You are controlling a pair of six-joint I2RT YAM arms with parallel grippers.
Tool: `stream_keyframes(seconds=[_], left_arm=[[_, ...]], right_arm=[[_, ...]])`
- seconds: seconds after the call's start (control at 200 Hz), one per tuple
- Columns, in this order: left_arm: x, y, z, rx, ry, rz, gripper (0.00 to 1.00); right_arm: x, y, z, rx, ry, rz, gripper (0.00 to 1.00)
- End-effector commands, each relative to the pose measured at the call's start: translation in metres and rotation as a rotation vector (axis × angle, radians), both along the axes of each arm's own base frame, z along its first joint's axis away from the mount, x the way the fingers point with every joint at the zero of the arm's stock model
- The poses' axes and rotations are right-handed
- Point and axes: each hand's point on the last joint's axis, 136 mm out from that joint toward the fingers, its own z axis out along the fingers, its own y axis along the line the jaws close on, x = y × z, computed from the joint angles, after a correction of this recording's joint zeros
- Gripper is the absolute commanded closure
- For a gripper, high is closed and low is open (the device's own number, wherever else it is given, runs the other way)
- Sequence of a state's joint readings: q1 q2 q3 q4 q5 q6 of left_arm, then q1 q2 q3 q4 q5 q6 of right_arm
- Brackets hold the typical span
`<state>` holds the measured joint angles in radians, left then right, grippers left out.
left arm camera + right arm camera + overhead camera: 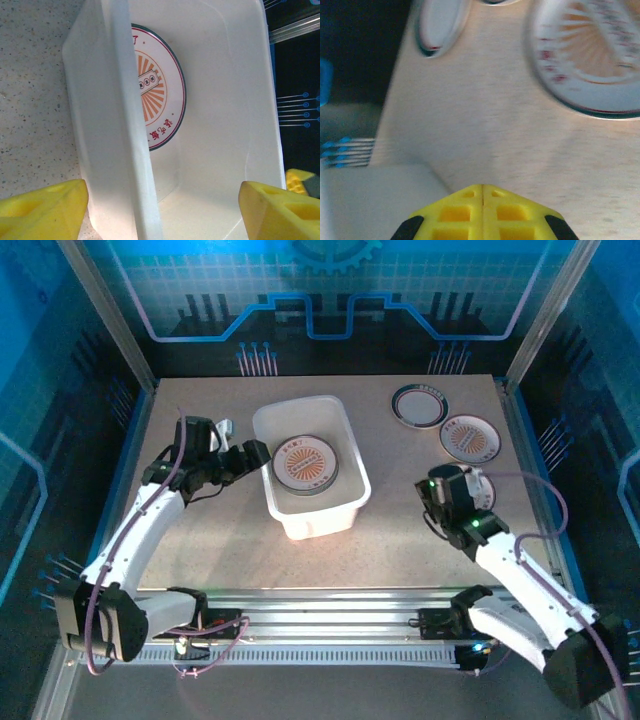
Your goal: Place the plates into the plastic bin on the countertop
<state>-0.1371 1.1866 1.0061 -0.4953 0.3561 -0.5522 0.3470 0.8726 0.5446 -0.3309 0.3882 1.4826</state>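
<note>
Blurred countertop [485, 125] under the closed right tool [482, 190]; orange-patterned plate [590, 55], second plate [439, 22] beyond.

At least three plates [470, 437], one plastic bin [345, 502]

Overhead view is evenly lit, with a blue glow off the back panels [330, 300] and only soft shadows on the countertop [400, 530]. Left wrist view is crisp, though the plastic bin [220, 100] looks slightly blown out. Right wrist view is smeared, plates [590, 60] all blurry.

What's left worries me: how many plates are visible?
4: a plate in the bin, a green-rimmed plate and an orange-patterned plate far right on the table, and one partly hidden under the right gripper. Others may be hidden.
</note>
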Motion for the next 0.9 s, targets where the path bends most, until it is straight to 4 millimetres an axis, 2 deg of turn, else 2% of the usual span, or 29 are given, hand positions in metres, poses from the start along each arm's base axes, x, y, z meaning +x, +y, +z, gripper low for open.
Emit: stream_keyframes(seconds=[0.0, 0.025, 0.16, 0.24, 0.445, 0.7, 0.895], left_arm=[[0.001, 0.002, -0.003, 0.010, 0.002, 0.026, 0.20], [0.001, 0.002, -0.004, 0.013, 0.003, 0.029, 0.20], [-0.001, 0.003, -0.006, 0.013, 0.006, 0.039, 0.20], [-0.001, 0.004, -0.006, 0.012, 0.006, 0.048, 0.20], [-0.001, 0.006, -0.012, 0.018, 0.014, 0.058, 0.20], [0.001, 0.007, -0.021, 0.035, 0.026, 0.058, 0.20], [0.004, 0.008, -0.026, 0.052, 0.036, 0.054, 0.20]], right_arm=[[-0.017, -0.013, -0.028, 0.142, 0.045, -0.088, 1.00], [-0.021, -0.019, -0.032, 0.133, 0.057, -0.108, 0.99], [-0.036, -0.048, -0.047, 0.106, 0.128, -0.203, 0.73], [-0.042, -0.058, -0.053, 0.130, 0.159, -0.257, 0.66], [-0.039, -0.067, -0.072, 0.222, 0.217, -0.278, 0.61], [-0.019, -0.071, -0.075, 0.221, 0.253, -0.247, 0.49], [-0.011, -0.076, -0.081, 0.199, 0.266, -0.255, 0.50]])
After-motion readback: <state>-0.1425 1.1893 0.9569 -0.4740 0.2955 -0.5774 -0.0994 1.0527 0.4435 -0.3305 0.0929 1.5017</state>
